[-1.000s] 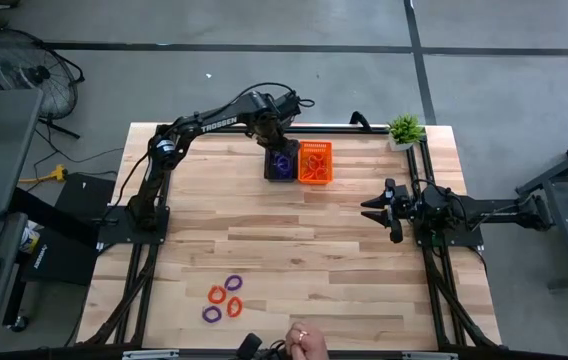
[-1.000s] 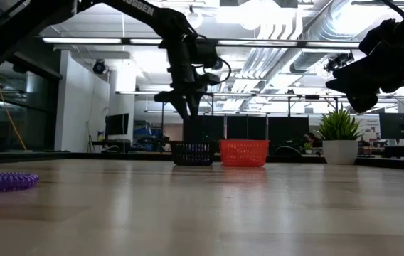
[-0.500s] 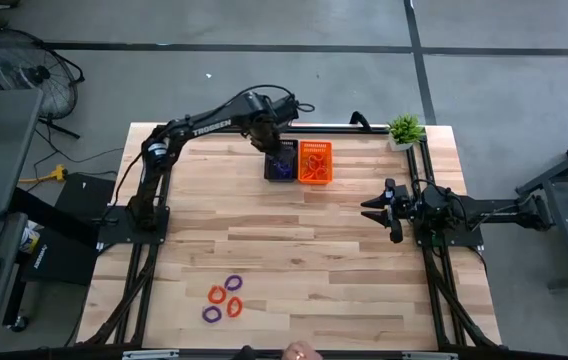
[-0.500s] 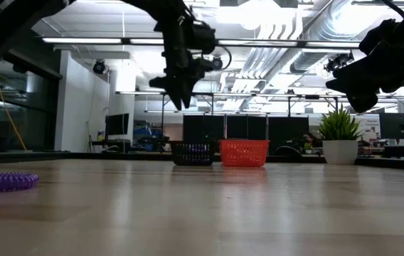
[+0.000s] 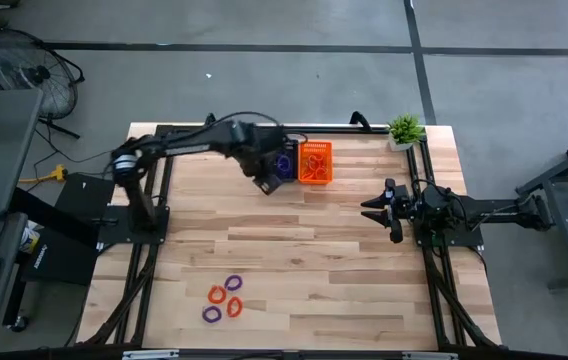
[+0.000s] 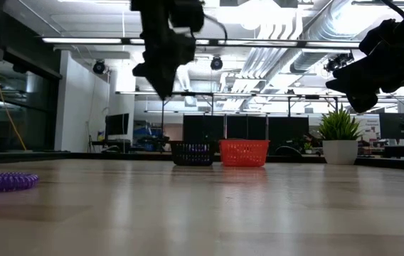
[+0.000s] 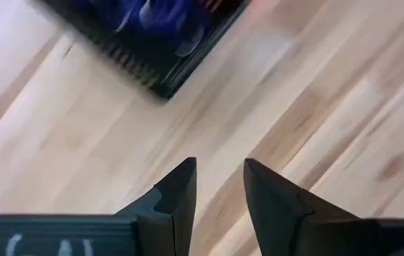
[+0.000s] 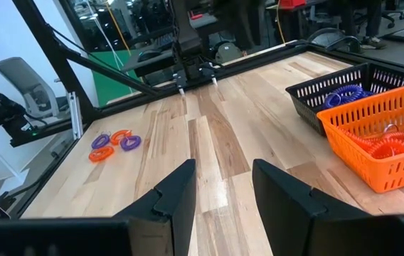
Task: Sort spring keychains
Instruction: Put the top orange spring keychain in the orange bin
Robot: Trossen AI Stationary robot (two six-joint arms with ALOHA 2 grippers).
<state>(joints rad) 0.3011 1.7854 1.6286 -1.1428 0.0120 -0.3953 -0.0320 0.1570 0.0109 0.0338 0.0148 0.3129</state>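
Several orange and purple spring keychains (image 5: 224, 298) lie flat on the wood near the table's near edge; they also show in the right wrist view as spring keychains (image 8: 113, 142), and one purple keychain (image 6: 3, 182) is in the low view. More purple ones lie in the black basket (image 5: 282, 163), more orange ones in the orange basket (image 5: 315, 162). My left gripper (image 5: 264, 181) hangs open and empty above the table, just near-left of the black basket (image 7: 145, 43). My right gripper (image 5: 374, 212) waits open at the table's right side.
A small potted plant (image 5: 405, 129) stands at the far right corner. The two baskets sit side by side near the far edge. Bare wood stretches between the baskets and the loose keychains.
My left gripper has risen out of the black basket and swung toward the table's near-left, ending beside the basket's near-left corner. A person's hand that showed at the near edge has gone from view.
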